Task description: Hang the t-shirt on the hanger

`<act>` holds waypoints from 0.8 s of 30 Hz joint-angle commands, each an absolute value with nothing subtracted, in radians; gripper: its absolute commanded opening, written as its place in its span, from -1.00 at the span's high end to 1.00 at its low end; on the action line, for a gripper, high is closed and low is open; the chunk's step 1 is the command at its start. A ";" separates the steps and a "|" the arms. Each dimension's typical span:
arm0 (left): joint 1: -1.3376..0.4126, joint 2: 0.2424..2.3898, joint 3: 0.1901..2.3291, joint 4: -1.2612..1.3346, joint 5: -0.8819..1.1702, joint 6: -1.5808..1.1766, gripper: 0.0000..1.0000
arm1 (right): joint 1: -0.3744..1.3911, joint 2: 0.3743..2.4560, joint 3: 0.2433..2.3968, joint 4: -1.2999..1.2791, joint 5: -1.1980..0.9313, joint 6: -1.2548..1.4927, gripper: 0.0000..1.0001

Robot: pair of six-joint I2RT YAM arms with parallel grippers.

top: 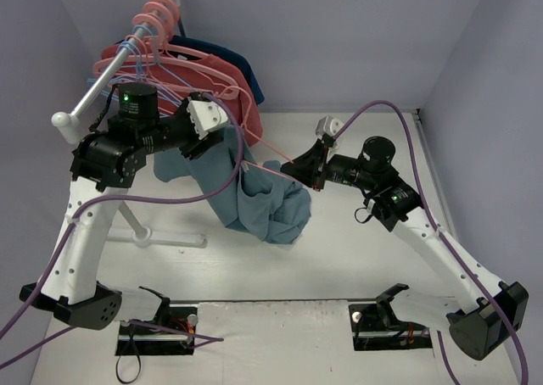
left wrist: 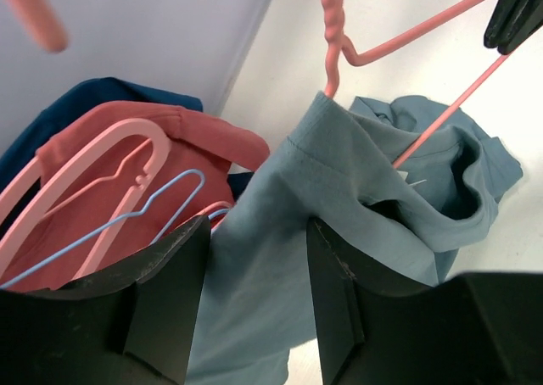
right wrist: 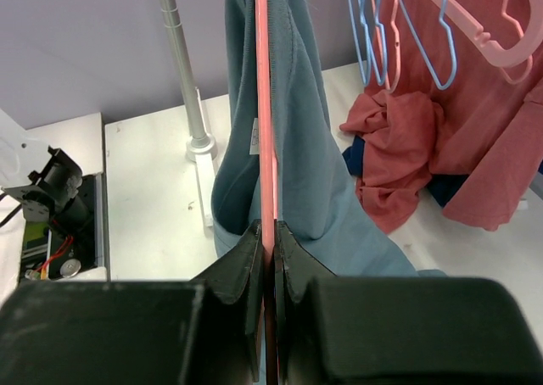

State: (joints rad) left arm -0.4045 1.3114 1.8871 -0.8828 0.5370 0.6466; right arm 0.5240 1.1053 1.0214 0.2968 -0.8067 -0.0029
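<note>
Left gripper (left wrist: 257, 249): released; one t-shirt (left wrist: 280, 190) hangs between the two fingers.
Right gripper (right wrist: 265, 239): clenched on one hanger (right wrist: 262, 105), extending beyond the fingertips.

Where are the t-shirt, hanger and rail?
t-shirt (left wrist: 263, 232): left wrist view, body fabric.
hanger (right wrist: 263, 105): right wrist view, straight bar.
rail (top: 89, 99): top view, bare grey rod.

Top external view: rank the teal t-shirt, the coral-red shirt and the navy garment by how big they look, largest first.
1-2. teal t-shirt and coral-red shirt: about alike, the red one partly covered, so unranked.
3. navy garment: smallest, only a strip shows.
</note>
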 commanded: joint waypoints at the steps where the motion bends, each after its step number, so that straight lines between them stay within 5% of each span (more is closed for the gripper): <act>1: -0.370 1.336 1.967 -0.890 0.699 0.709 0.11 | 0.520 1.105 1.057 0.469 -0.861 0.000 1.00; 9: -0.353 1.363 1.965 -0.950 0.785 0.741 0.12 | 0.518 1.123 1.066 0.469 -0.884 -0.002 1.00; 12: -0.331 1.368 1.956 -0.976 0.830 0.746 0.27 | 0.518 1.134 1.072 0.469 -0.899 -0.002 1.00; 19: -0.310 1.358 1.919 -0.987 0.884 0.748 1.00 | 0.510 1.149 1.077 0.469 -0.904 -0.005 1.00; 24: -0.310 1.336 1.885 -0.988 0.913 0.744 1.00 | 0.500 1.161 1.080 0.469 -0.918 -0.002 1.00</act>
